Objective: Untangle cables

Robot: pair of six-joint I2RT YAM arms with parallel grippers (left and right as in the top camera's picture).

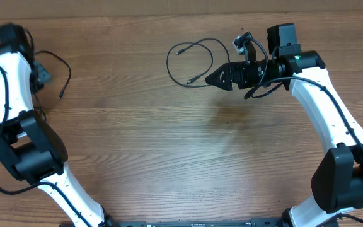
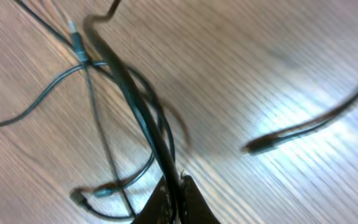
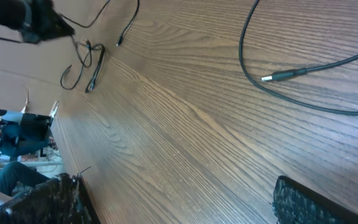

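My left gripper is shut on a thin black cable at the table's far left. More thin cables cross under it in a tangle, and one plug end lies free to the right. In the overhead view a strand curves out from this gripper. My right gripper is open and empty, hovering above the wood. A separate cable lies looped just left of it, and its plug end shows in the right wrist view.
The wooden table spans the view. The table's edge and clutter beyond it show in the right wrist view. Thicker black wires hang along the right arm.
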